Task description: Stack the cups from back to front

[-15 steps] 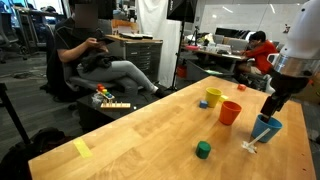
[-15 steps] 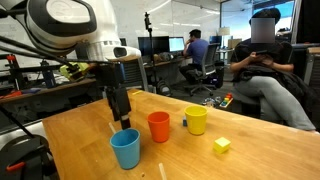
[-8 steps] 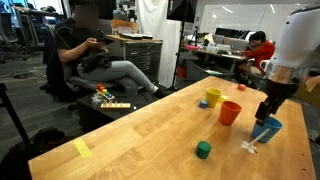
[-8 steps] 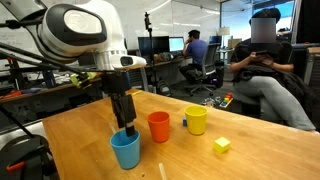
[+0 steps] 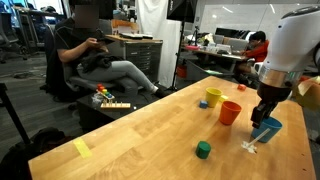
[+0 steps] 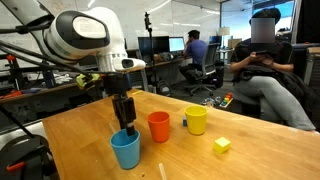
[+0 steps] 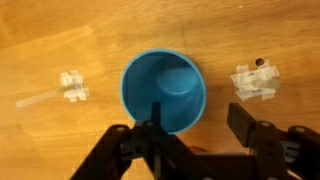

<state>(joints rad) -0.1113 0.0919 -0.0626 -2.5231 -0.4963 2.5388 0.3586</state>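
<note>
Three cups stand in a row on the wooden table: a blue cup [image 6: 126, 150] [image 5: 266, 130], an orange cup [image 6: 158, 126] [image 5: 230, 112] and a yellow cup [image 6: 196, 120] [image 5: 213, 97]. My gripper [image 6: 124, 124] [image 5: 261, 116] hangs right over the blue cup's rim, jaws open. In the wrist view the blue cup [image 7: 163, 91] sits upright below; one finger [image 7: 154, 112] is inside its rim, the other finger [image 7: 241, 118] is outside it. Nothing is held.
A green cylinder [image 5: 203, 150] lies on the table, and a yellow cube shows in an exterior view [image 6: 222, 145]. Bits of clear tape [image 7: 257, 81] [image 7: 70, 88] lie beside the blue cup. A seated person [image 5: 100, 55] is beyond the table edge.
The gripper has come down and shifted slightly, from above the blue cup to its rim, one finger now reaching inside. The cups have not moved.
</note>
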